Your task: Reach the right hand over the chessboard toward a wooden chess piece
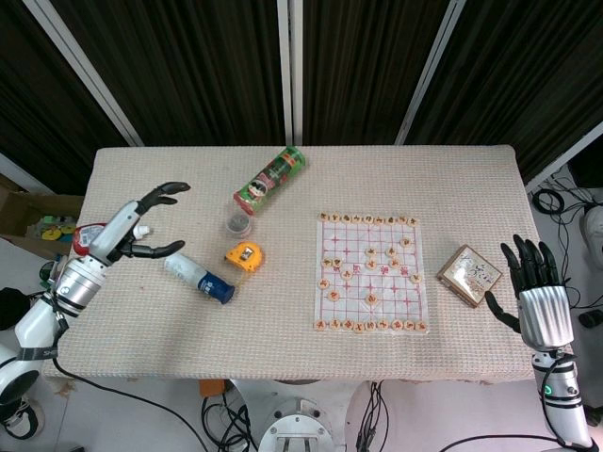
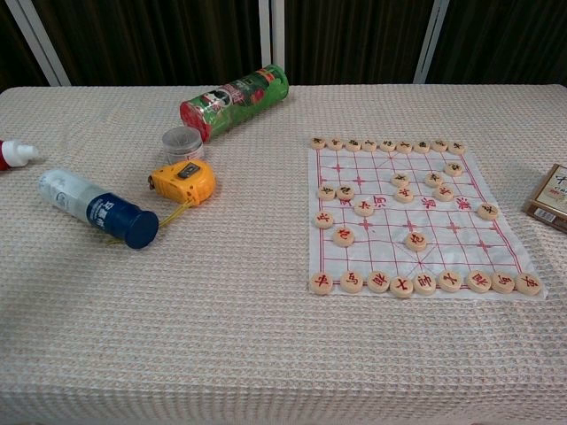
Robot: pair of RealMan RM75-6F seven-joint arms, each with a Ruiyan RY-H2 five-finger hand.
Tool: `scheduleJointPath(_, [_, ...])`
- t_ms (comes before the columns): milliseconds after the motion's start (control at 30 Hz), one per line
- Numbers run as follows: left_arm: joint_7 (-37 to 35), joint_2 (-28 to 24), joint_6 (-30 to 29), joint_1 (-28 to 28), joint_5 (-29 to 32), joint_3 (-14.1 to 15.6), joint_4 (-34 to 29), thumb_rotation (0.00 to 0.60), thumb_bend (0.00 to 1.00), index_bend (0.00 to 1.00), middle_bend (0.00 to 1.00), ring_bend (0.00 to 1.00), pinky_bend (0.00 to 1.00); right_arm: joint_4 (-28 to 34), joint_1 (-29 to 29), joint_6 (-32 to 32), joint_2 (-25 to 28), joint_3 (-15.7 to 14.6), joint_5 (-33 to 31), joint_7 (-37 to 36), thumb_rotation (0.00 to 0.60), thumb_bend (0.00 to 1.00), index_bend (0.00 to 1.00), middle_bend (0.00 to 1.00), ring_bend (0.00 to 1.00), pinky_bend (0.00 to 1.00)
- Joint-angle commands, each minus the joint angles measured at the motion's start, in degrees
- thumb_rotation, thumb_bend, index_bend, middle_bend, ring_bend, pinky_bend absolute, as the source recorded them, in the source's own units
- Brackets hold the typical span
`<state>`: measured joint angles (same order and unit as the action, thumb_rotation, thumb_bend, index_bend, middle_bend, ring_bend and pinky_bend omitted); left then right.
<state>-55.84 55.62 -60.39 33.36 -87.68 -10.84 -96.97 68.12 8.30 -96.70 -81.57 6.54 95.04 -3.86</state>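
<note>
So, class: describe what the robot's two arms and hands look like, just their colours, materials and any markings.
Both hands, left and right, have black fingers on silver metallic bodies. The forearms are white; the right one carries a small green light and the left a dark printed marking near the picture's edge, too small to read.

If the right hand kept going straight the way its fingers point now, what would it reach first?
The right hand points up the table's right edge, away from the robot. That line looks free: the small box and chessboard lie off to its left. Depth is unclear from the head view alone.
</note>
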Motion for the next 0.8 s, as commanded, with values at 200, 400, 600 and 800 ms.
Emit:
scheduleJointPath(200, [-0.5,0.1,-0.2,0.3,-0.1,0.6,0.3,0.378,0.18,0.13,0.13,0.11,0.19,1.1,0.2,0.0,0.3,-0.2,0.0,0.6,0.6,0.24,0.0,0.0,0.0,0.0])
scheduleJointPath(400, [-0.2,0.3,-0.5,0.3,-0.5,1.4,0.8,0.379,0.18,0.13,0.13,0.11,0.19,1.2,0.2,-0.3,0.3,-0.4,0.1,0.8,0.6,0.24,0.0,0.0,0.0,0.0])
scheduleJointPath(600, [-0.6,0.2,-1.1,0.1,-0.7,1.9,0.9,0.378,0.18,0.13,0.13,0.11,0.19,1.1,0.2,-0.4,0.3,-0.6,0.0,0.6,0.6,0.24,0.0,0.0,0.0,0.0])
scheduleJointPath(800, [-0.7,0.4,-1.1,0.3,-0.7,2.3,1.1,0.38,0.18,0.13,0.13,0.11,0.19,1.0,0.3,-0.3,0.3,-0.7,-0.1,0.4,0.6,0.24,0.0,0.0,0.0,0.0])
